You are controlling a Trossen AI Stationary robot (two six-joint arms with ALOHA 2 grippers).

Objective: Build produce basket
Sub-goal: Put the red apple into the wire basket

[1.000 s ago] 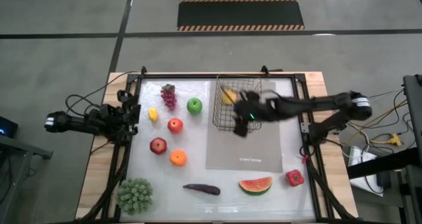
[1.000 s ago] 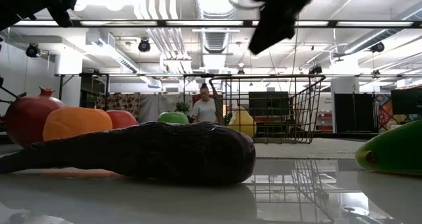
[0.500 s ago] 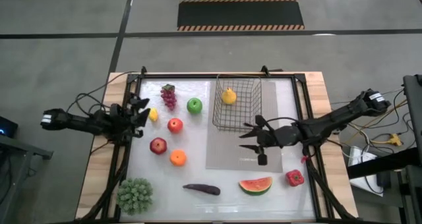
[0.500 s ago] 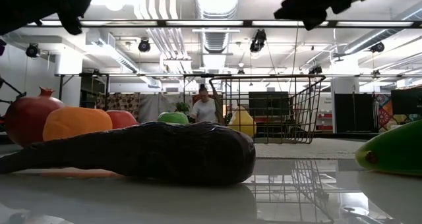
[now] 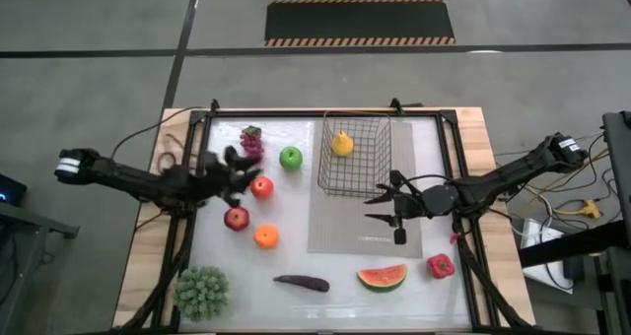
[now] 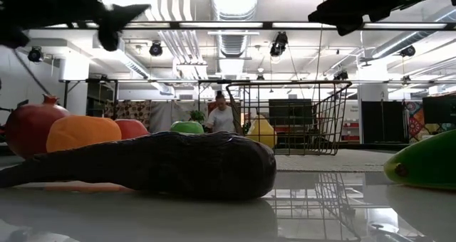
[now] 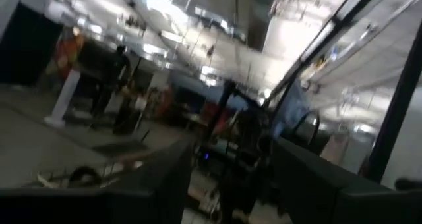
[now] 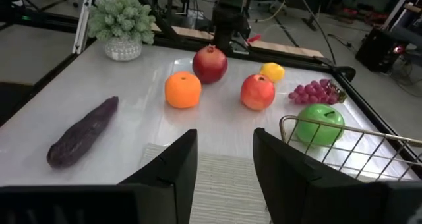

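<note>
White tabletop fills the lower middle of the high view, where the basket (image 5: 355, 157) holds only a yellow pear (image 5: 342, 144); the right gripper (image 5: 386, 208) hangs released just in front of the basket over the grey mat (image 5: 365, 227), while the left gripper (image 5: 240, 164), fingers spread and empty, is well above the grapes (image 5: 251, 138) and red apple (image 5: 261, 187) left of the basket. At table height the eggplant (image 6: 153, 166) lies well forward of the basket (image 6: 288, 118), leaving open floor between. From the right wrist, the orange (image 8: 182, 90) sits apart on the open table and the green apple (image 8: 319, 124) beyond the basket's rim (image 8: 343, 141), which a low sweep might snag.
</note>
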